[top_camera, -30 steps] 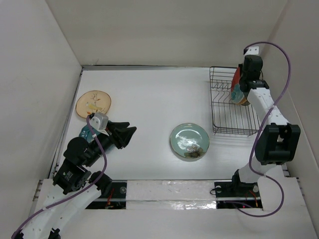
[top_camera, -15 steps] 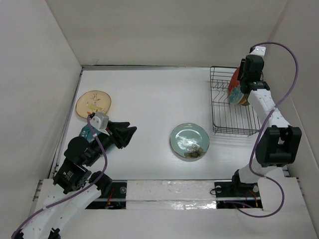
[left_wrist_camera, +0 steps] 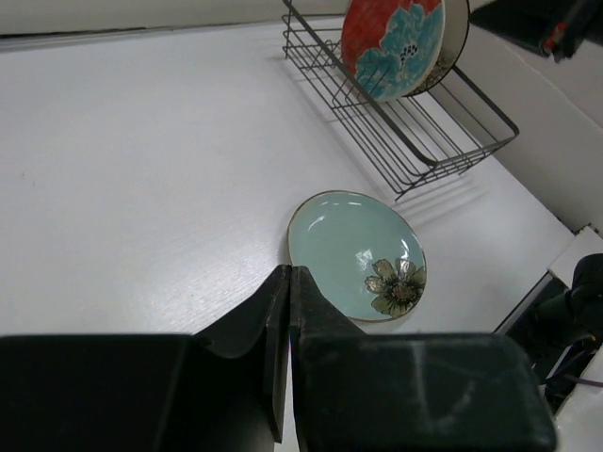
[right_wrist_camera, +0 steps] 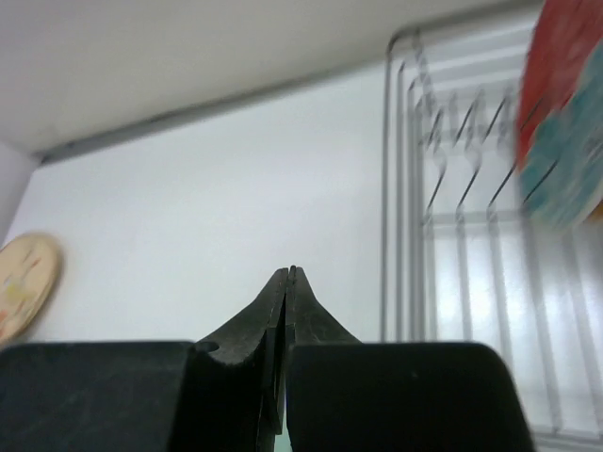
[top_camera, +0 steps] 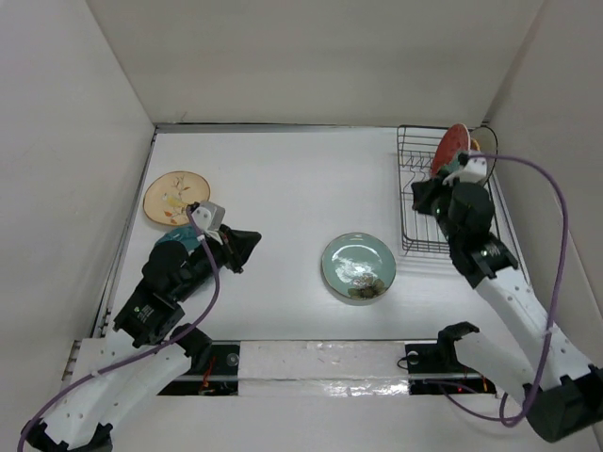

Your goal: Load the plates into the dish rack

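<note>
The black wire dish rack [top_camera: 429, 235] stands at the back right. A red plate with teal flowers [top_camera: 450, 149] stands upright in its far end, also in the left wrist view [left_wrist_camera: 391, 42], with a pale dark-rimmed plate [left_wrist_camera: 456, 38] right behind it. A pale green plate [top_camera: 358, 266] lies flat mid-table. A tan floral plate [top_camera: 176, 196] lies at the left. My right gripper [top_camera: 421, 193] hovers over the rack's left side, shut and empty [right_wrist_camera: 290, 271]. My left gripper [top_camera: 247, 243] is shut and empty, pointing at the green plate [left_wrist_camera: 356, 254].
White walls close in the table on the left, back and right. The rack [right_wrist_camera: 388, 188] sits close to the right wall. The tan plate [right_wrist_camera: 24, 282] lies near the left wall. The arm bases stand along the near edge.
My right arm has pulled back from the far end of the rack, leaving the red plate standing there, and its jaws are shut. My left gripper has closed and shifted slightly right.
</note>
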